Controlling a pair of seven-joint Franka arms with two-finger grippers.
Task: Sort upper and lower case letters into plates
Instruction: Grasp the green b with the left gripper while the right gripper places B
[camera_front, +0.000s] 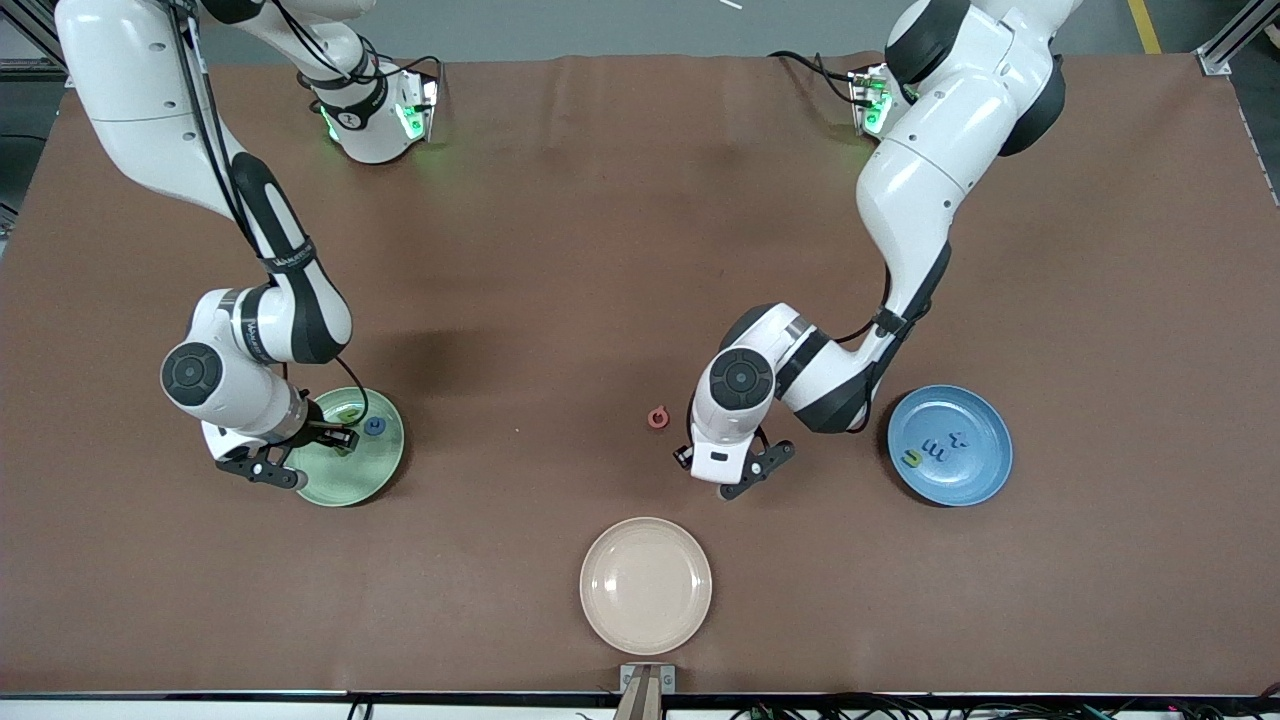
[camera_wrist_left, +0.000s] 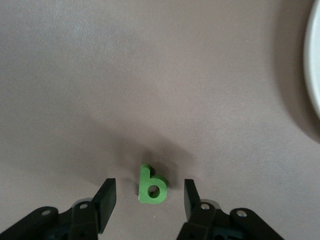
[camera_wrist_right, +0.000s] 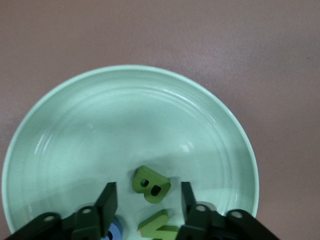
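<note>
Three plates: mint plate (camera_front: 385, 475) toward the right arm's end of the surface (camera_front: 600, 280), blue plate (camera_front: 985, 470) toward the left arm's end, beige plate (camera_front: 646, 585) between them and nearest the front camera.
Mint plate contents: a green B (camera_wrist_right: 150, 184), a second green letter (camera_wrist_right: 159, 229) just beside it, and a blue piece (camera_front: 374, 427); in the right wrist view the blue piece is mostly hidden.
Blue plate contents: several small letters (camera_front: 935, 448), too small to read.
Green b (camera_wrist_left: 152, 185): lies flat on the bare surface, outside every plate, hidden under the left arm in the front view.
Red letter (camera_front: 657, 417): on the surface, farther from the front camera than the beige plate, beside the left arm's wrist; its shape is unclear.
Left gripper (camera_wrist_left: 150, 197): low over the surface, jaws spread wide, one on each side of the b, touching nothing.
Right gripper (camera_wrist_right: 148, 200): over the mint plate, jaws released and apart, straddling the B without gripping it.
</note>
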